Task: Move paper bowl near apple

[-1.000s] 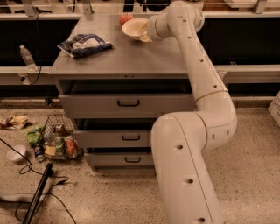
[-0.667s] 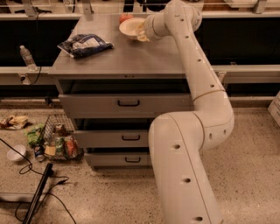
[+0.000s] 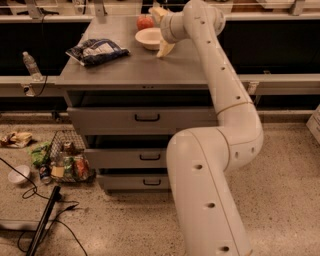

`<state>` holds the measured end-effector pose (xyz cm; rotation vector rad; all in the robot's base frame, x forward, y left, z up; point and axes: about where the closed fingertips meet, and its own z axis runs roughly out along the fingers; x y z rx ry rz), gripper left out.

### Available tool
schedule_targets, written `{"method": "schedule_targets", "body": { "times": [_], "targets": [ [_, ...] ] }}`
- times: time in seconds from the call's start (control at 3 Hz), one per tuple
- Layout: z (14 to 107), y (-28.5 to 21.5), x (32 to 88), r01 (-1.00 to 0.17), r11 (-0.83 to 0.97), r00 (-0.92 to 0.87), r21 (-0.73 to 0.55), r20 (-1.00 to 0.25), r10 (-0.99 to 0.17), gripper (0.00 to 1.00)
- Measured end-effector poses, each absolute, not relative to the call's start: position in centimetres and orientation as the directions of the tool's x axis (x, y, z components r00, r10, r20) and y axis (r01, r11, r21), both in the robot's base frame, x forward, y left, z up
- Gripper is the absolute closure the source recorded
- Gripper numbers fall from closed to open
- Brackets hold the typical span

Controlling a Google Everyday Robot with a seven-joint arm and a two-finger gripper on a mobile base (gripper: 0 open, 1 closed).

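Note:
The cream-white paper bowl (image 3: 148, 38) sits on the grey cabinet top (image 3: 135, 70) near its back edge. The red-orange apple (image 3: 145, 22) is just behind it, almost touching its rim. My gripper (image 3: 162, 30) is at the bowl's right side, coming from the right. Its fingers are spread: one fingertip (image 3: 165, 48) is at the bowl's front right, the other (image 3: 158, 12) is behind it, right of the apple. The gripper is open and holds nothing.
A blue-and-white snack bag (image 3: 97, 50) lies on the left of the cabinet top. Drawers (image 3: 146, 119) are below. On the floor at left are a wire basket of clutter (image 3: 66, 162), a small white bowl (image 3: 18, 175), cables and a water bottle (image 3: 30, 64) on a ledge.
The bowl has moved slightly left and down onto the cabinet top in front of the apple. The fingers now stand apart beside it.

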<state>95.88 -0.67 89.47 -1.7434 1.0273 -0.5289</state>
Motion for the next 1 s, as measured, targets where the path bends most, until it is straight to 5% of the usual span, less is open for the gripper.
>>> {"method": "schedule_targets", "body": {
  "times": [1.0],
  "targets": [
    [100.8,-15.6,91.1,-0.336,0.138,0.438,-0.932,-0.284,-0.853,0.00]
  ]
}}
